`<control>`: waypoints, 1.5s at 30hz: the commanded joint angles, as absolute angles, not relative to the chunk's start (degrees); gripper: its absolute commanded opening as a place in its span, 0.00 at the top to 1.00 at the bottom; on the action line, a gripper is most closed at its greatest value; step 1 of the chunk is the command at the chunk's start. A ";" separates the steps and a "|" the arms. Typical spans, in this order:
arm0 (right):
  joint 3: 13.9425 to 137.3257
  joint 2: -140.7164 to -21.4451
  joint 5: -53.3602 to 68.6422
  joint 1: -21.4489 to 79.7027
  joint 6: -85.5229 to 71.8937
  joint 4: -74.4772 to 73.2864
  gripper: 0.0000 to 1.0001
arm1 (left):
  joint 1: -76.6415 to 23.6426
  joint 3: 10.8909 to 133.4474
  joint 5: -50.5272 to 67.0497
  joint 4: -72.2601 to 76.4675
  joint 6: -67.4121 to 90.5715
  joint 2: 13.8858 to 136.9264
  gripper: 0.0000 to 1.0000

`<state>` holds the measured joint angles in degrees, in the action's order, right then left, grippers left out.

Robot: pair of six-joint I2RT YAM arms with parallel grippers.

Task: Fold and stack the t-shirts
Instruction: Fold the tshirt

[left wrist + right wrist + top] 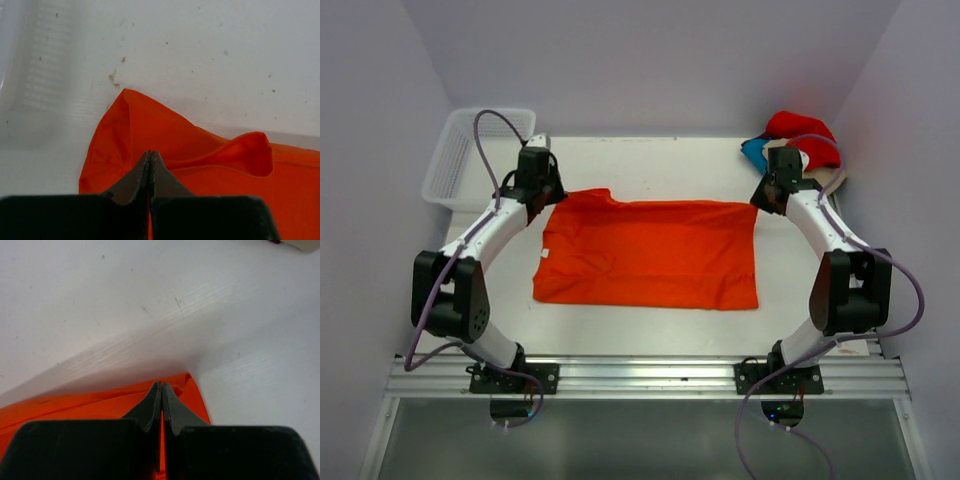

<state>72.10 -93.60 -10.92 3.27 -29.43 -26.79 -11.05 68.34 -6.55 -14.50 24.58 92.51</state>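
Left gripper [150, 155] has its two fingers pressed together on the far-left corner of the orange t-shirt [650, 255], with a sliver of orange cloth visible in the seam between them. Just right of the fingertips in the left wrist view, the cloth rises in a rounded open pucker, and the hem beyond the tips comes to a raised point against the bare worktop [210, 45]. Right gripper [161, 386] is likewise closed, pinching the far-right corner of the same shirt; orange cloth shows between its fingers, and the corner ends just past the tips. In the top external view, the shirt forms a roughly rectangular panel across the middle of the worktop, its far edge held up between the grippers and only its near part lying on the surface, its long sides parallel to the near and far edges, with both arms reaching forward along its short sides. A white mesh basket [455, 170] sits at the far-left corner of the worktop, apart from the shirt. At the far-right corner, behind the right arm, a loose pile holds a red t-shirt [800, 128], a teal-blue t-shirt [755, 152] and a beige t-shirt [834, 180].
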 commanded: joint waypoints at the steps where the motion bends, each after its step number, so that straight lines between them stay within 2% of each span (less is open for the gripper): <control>1: 68.83 -90.01 -11.07 3.95 -28.30 -29.62 1.00 | -11.16 62.86 -4.75 -13.27 27.07 86.41 1.00; 17: 58.97 -86.31 -12.92 8.79 -30.50 -30.94 1.00 | -13.53 49.31 -5.89 -19.25 28.83 73.74 1.00; 37: 57.75 -85.34 -16.25 9.58 -30.24 -36.11 1.00 | -15.47 48.43 -7.13 -25.22 27.95 70.58 1.00; 38: 57.83 -84.99 -16.43 9.58 -30.32 -36.56 0.94 | -15.47 48.43 -6.77 -25.75 27.95 70.40 1.00; 39: 58.01 -84.64 -16.44 9.49 -30.32 -37.08 0.65 | -15.47 48.60 -6.59 -26.45 27.95 70.31 0.85; 40: 58.44 -84.29 -16.52 9.58 -30.41 -38.31 0.50 | -15.47 48.69 -7.46 -28.02 28.47 69.96 0.67; 41: 58.88 -84.03 -16.78 9.58 -30.50 -38.93 0.42 | -15.56 48.78 -8.34 -29.08 28.91 69.61 0.50; 42: 59.15 -83.24 -17.05 9.67 -30.50 -39.37 0.33 | -15.64 48.78 -9.22 -29.79 29.18 69.17 0.29; 43: 59.93 -82.88 -17.22 9.58 -30.41 -40.07 0.31 | -15.73 48.87 -10.36 -30.75 29.61 67.95 0.15; 45: 60.82 -82.01 -18.63 9.67 -30.67 -40.52 0.29 | -15.82 48.87 -11.51 -31.20 30.06 66.37 0.00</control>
<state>58.11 -85.19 -15.86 9.39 -30.30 -37.82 -15.44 48.77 -8.27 -28.71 28.88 70.13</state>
